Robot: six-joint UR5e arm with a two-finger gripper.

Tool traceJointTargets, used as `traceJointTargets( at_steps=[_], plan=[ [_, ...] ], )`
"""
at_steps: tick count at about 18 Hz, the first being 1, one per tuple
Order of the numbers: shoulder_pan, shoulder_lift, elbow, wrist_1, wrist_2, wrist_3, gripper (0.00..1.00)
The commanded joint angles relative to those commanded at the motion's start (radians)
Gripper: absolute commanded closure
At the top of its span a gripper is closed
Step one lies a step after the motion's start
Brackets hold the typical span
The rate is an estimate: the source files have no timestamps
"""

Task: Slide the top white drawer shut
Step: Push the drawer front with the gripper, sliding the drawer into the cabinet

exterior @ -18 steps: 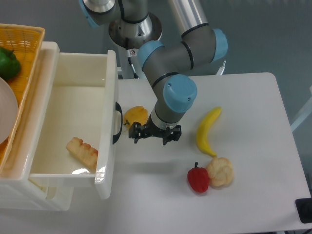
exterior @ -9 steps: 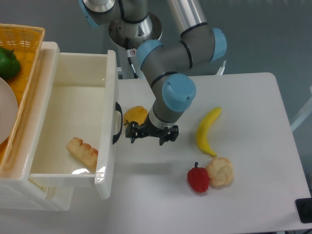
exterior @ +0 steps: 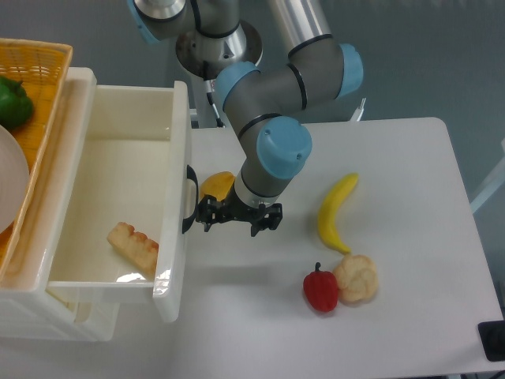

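I see the top drawer pulled well out over the tabletop's left edge: a glossy white plastic box, open at the top, its front panel facing right with one black curved handle at mid-height.

The arm reached down from the far side, wrist bent toward the left; its end effector hung low, black fingers spread apart

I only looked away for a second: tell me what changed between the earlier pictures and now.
The gripper slid left across the table toward the top white drawer and its black handle, covering more of the yellow item. It grasped nothing. The drawer stayed open; banana unmoved.
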Motion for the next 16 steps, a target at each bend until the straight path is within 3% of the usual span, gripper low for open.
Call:
traceJointTargets(
  at_steps=[16],
  plan=[
    [-0.043,0.017,0.005,-0.017,0.009,-0.005,0.00]
  ],
)
